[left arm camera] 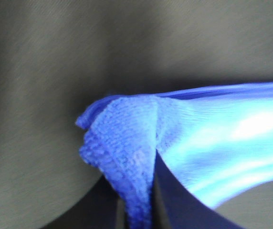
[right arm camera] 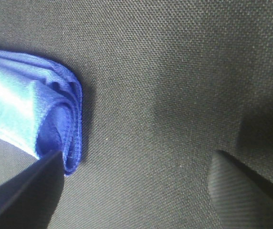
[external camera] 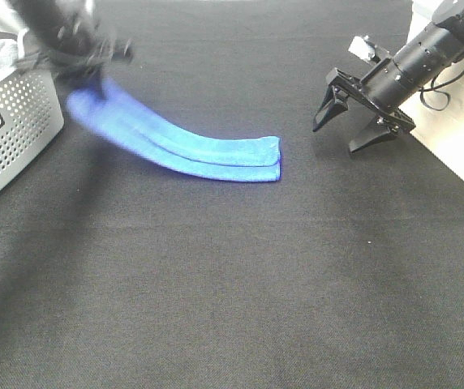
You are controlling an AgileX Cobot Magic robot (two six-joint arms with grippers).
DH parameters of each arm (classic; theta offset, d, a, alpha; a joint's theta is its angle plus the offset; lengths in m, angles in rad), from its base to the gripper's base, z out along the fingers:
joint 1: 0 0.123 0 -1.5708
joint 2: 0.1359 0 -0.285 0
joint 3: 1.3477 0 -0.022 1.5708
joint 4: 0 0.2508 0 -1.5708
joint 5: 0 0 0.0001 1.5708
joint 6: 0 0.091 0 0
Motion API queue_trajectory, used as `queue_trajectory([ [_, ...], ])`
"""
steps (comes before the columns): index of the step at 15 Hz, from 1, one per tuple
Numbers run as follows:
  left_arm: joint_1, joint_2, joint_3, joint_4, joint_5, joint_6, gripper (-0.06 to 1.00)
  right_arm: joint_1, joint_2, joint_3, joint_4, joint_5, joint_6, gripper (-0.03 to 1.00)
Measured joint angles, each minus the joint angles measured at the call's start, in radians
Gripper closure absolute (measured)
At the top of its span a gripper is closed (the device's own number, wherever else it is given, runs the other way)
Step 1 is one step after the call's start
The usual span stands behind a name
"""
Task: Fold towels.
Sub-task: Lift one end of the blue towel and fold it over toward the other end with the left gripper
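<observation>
While one end of the blue towel (external camera: 216,154) is lifted at the upper left, its other end lies flat on the black table cover (external camera: 232,284), near the middle of the high view. The towel is already folded lengthwise into a long, narrow strip, with the stitched edges stacked at the resting end.

My left claw (external camera: 84,74), blurred in the high view, is clamped narrowly on the raised end. Its wrist view shows fuzzy blue pile bunched between the jaws. I judge it holds that end high so the strip can be carried over and laid onto the resting end, halving its length.

My right claw (external camera: 337,138) hovers just to the right of the resting end, jaws spread wide and holding nothing. Its wrist view shows the folded end beside one finger (right arm camera: 22,191) rather than between the two, with bare cover in the gap. I think it is placed there to pin or square that end if the cloth drags.

A grey perforated basket (external camera: 13,130) stands at the left edge, close beneath the left arm, and the lifted cloth could brush it.
</observation>
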Motion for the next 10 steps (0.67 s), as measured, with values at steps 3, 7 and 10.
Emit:
queue_trajectory([
  [3, -0.106, 0.005, -0.008, -0.107, -0.018, -0.061, 0.86, 0.0, 0.0, 0.0, 0.001, 0.0, 0.0, 0.19],
  [7, -0.225, 0.07, -0.009, -0.189, -0.174, -0.121, 0.86, 0.0, 0.0, 0.0, 0.001, 0.0, 0.0, 0.19],
  [10, -0.26, 0.125, -0.009, -0.209, -0.259, -0.191, 0.75, 0.0, 0.0, 0.0, 0.012, 0.0, 0.0, 0.19],
])
